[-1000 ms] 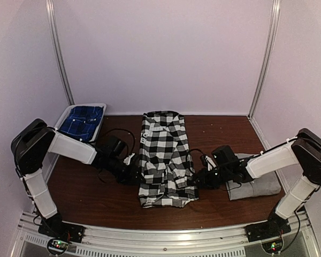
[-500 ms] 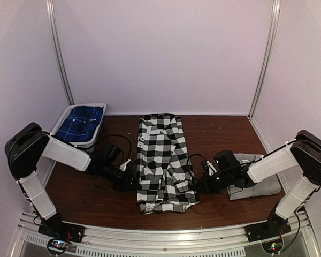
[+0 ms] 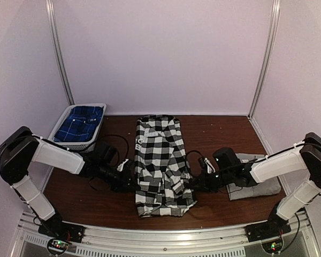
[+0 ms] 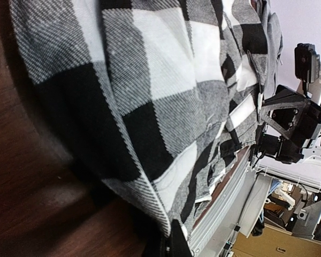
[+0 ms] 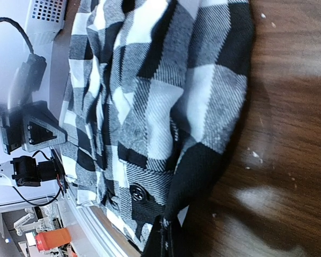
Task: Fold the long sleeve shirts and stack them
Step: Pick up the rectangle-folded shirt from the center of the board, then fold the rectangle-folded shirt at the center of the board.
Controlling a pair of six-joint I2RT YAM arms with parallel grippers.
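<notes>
Black-and-white shirt [image 3: 159,160] lies lengthwise at the centre of the tabletop [image 3: 219,134], left hand [image 3: 131,184] and right hand [image 3: 195,186] each pinching one side edge. If either thin pinch slips, the fold could skew.

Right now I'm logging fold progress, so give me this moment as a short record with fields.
checked shirt: lies lengthwise, middle of the table
left gripper: shut on the shirt's left edge
right gripper: shut on the shirt's right edge
grey shirt: folded, right side, beneath the right arm
basket: far left, holds blue plaid cloth
</notes>
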